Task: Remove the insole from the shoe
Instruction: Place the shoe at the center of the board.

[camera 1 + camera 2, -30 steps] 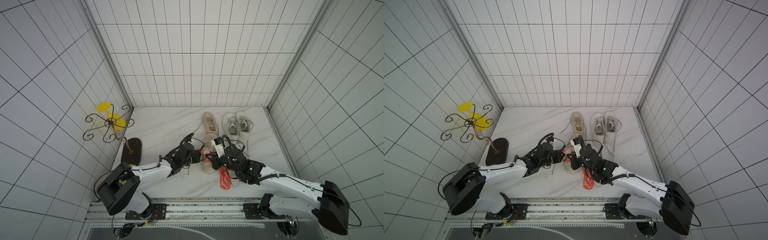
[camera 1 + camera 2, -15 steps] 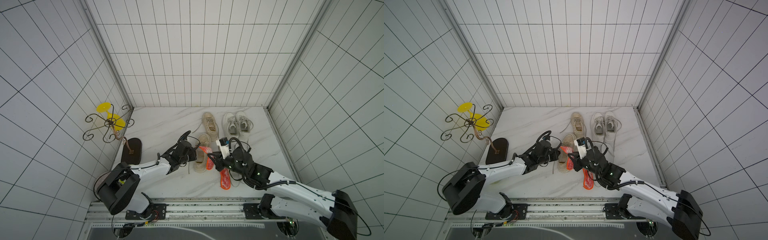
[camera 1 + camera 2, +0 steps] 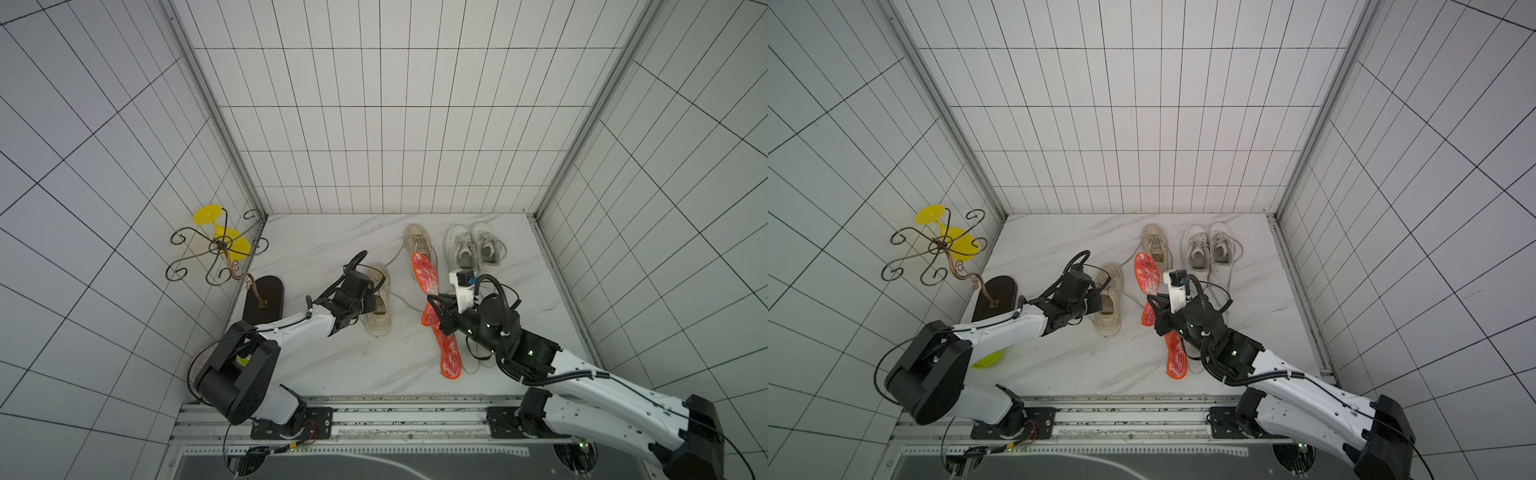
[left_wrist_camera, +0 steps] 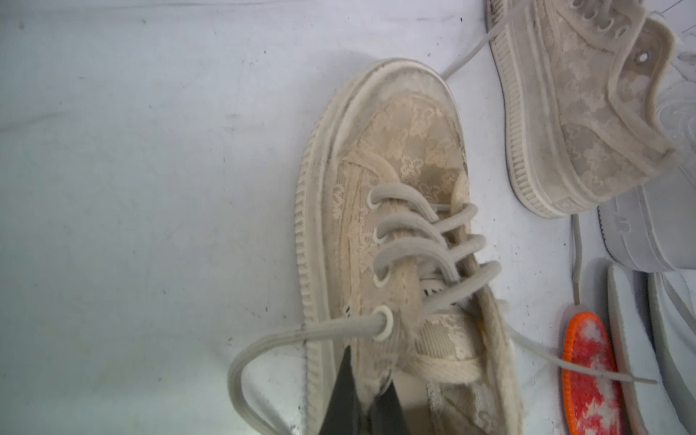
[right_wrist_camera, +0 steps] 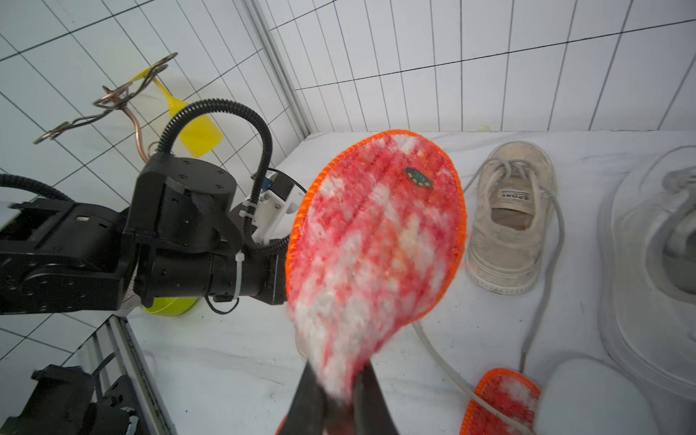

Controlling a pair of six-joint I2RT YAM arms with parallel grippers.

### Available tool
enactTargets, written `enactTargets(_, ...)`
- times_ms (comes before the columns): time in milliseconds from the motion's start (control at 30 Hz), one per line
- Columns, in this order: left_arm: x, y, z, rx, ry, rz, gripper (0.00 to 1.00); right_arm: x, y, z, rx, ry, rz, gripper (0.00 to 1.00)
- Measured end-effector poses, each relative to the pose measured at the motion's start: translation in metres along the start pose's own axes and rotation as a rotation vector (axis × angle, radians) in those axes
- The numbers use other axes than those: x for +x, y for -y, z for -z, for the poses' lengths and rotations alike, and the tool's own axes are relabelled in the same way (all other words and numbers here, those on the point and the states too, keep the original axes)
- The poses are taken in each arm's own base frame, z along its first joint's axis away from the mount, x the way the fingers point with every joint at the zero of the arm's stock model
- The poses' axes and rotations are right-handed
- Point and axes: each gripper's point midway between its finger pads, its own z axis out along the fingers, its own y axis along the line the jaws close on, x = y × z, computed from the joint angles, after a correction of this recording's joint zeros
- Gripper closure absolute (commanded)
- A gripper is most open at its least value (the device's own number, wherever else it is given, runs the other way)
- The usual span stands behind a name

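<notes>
- On the far left, the wire stand (image 3: 216, 253) with its yellow cup (image 3: 232, 245) and dark oval base sits well clear of my work.
- My left pincer (image 4: 363, 405) is clamped on the side edge of the beige shoe (image 3: 377, 305), just behind the last eyelet, holding it down on the floor (image 3: 332, 357).
- A lace loop (image 4: 236, 376) curls right beside those fingers. If I pull the left arm away carelessly, I think it could snag and drag the shoe along.
- The insole (image 5: 376, 244) is out of the shoe and up in the air, between that shoe and the white trainers (image 3: 473, 253). I judge the pull itself done, with only the set-down left.
- My right pincer (image 5: 339, 405) is shut on the insole's narrow middle alone. The wide fluffy end stands free and looks floppy, so a quick swing could make it slip out or fold over.
- Its raised tip is near the second beige shoe (image 3: 419, 245), and swinging that way might knock it.
- A second insole (image 3: 449, 355) lies on the floor under the right arm, with a loose lace (image 5: 444, 364) running close by. Lowering here blindly could catch that lace or land one insole on the other.
</notes>
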Motion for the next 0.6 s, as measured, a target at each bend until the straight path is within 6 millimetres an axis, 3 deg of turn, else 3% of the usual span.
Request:
enactTargets(200, -0.056, 0.010, -0.025, -0.006, 0.039, 0.014, 1.00, 0.007, 0.018, 0.008, 0.083, -0.017, -0.013, 1.00)
enactTargets(400, -0.109, 0.029, -0.059, 0.027, 0.066, 0.020, 1.00, 0.037, 0.030, 0.009, 0.117, -0.101, -0.021, 1.00)
enactTargets(600, -0.132, 0.056, -0.091, 0.098, 0.045, 0.000, 1.00, 0.066, 0.033, 0.003, 0.116, -0.200, -0.031, 1.00)
